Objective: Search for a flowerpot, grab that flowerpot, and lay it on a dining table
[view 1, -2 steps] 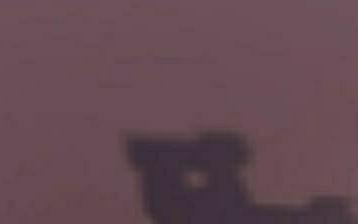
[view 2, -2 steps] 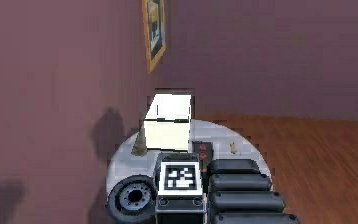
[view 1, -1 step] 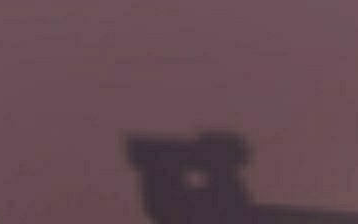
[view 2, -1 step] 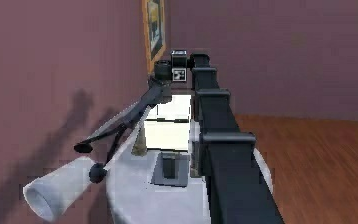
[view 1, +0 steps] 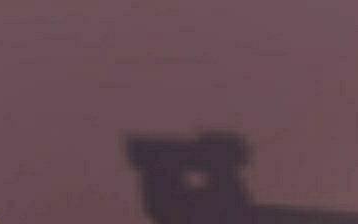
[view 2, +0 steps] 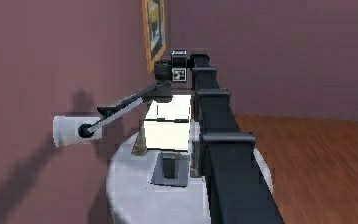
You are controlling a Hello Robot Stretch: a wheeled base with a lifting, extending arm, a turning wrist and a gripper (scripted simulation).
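In the arm side view the dark arm (view 2: 222, 130) rises from the bottom edge over a round white table (view 2: 127, 195). At its far end sit the two white marked squares (view 2: 182, 60) and the gripper's dark body. The thin fingers slant down to the left, out past the table's rim, where the gripper (view 2: 89, 129) holds a white, pot-like cylinder (view 2: 65, 130). The cylinder lies on its side and hangs clear of the table, in front of the purple wall.
On the round table stand a white box-like block (view 2: 170, 130), a small dark upright object (view 2: 170, 166) and a small brown thing (view 2: 138, 146). A framed picture (view 2: 154, 35) hangs on the purple wall. Wooden floor (view 2: 322, 150) lies at the right. A purple wall (view 1: 177, 70) stands close ahead.
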